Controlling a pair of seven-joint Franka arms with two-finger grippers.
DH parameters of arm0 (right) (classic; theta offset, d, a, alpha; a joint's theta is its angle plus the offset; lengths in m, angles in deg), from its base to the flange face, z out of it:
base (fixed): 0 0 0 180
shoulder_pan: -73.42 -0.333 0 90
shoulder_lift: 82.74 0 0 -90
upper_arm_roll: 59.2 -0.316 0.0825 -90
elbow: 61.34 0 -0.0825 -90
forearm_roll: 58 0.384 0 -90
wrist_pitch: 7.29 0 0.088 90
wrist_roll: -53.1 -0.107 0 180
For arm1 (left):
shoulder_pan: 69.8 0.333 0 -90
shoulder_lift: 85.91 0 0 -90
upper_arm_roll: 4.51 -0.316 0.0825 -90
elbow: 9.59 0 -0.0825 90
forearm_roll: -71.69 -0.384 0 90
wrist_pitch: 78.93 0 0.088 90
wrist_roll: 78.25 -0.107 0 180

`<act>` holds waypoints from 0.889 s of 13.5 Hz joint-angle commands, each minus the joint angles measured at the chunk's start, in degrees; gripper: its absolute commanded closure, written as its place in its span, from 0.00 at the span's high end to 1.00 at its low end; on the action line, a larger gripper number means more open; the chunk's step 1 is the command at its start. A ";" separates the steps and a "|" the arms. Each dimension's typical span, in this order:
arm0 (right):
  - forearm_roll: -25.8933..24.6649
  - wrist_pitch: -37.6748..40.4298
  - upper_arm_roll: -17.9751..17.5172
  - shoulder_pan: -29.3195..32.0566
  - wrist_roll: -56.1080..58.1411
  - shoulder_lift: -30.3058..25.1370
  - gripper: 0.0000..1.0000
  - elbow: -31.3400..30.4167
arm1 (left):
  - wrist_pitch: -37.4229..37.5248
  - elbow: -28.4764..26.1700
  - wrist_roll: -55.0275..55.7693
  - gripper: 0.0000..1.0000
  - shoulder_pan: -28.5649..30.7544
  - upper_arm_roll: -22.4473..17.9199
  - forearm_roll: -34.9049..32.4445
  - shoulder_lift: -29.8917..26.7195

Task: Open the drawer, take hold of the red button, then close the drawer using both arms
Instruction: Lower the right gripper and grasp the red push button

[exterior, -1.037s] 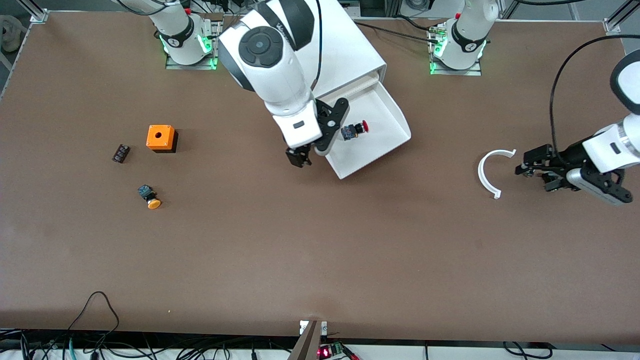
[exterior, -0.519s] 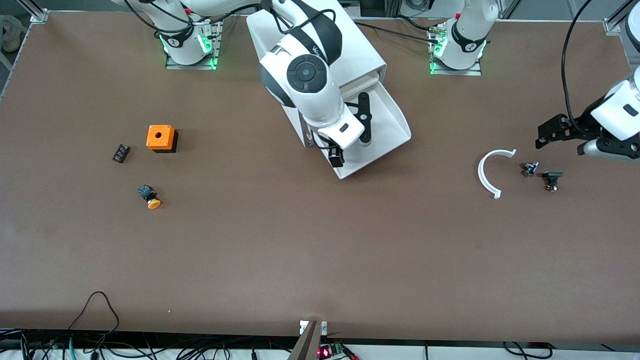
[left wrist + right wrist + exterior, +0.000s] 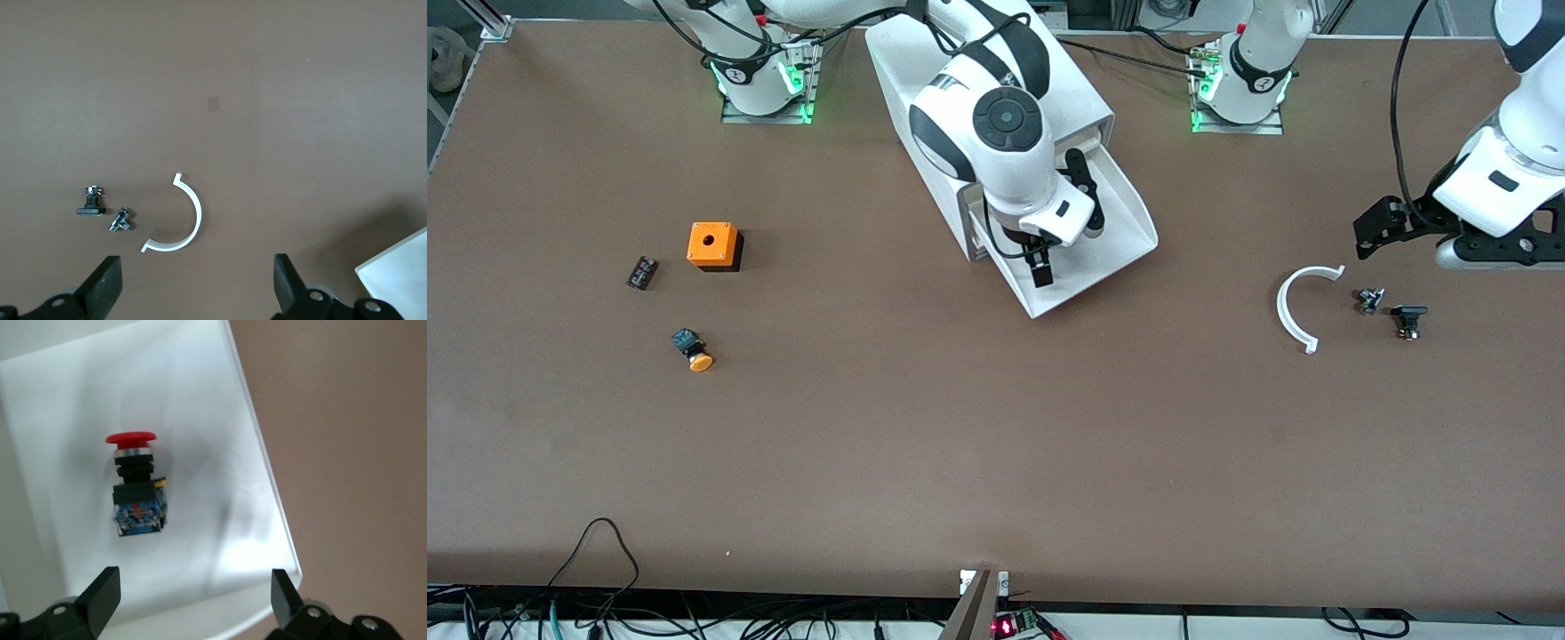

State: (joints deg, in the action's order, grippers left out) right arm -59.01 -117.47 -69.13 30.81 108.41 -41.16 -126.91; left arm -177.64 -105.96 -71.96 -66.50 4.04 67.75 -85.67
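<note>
The button (image 3: 137, 487) lies in the open drawer (image 3: 1129, 213); we centre our spread right gripper (image 3: 193, 600) over it, while the left gripper (image 3: 193, 287) waits released over the tabletop (image 3: 960, 444)

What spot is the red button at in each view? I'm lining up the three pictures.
Front view: hidden under the right arm, which hangs over the open drawer.
Left wrist view: not in it.
Right wrist view: the red button lies on its side in the drawer.
Shared landmark: the drawer's white tray, in the front and right wrist views.
</note>
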 commanded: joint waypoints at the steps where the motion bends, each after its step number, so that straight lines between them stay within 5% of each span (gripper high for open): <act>1: -1.18 1.28 -1.93 -0.01 1.12 2.28 1.00 2.55 | 1.24 2.06 0.92 1.00 -0.13 -0.55 -1.51 0.46; 12: -1.44 4.53 -3.87 -0.01 0.68 4.74 1.00 2.64 | 1.24 2.33 1.01 1.00 -0.13 -0.90 -0.89 0.73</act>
State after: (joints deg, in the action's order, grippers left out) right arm -59.41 -113.66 -71.94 30.54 108.75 -38.55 -126.83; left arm -177.64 -105.34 -71.73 -66.42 3.18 67.67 -85.65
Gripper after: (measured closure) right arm 0.000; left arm 0.000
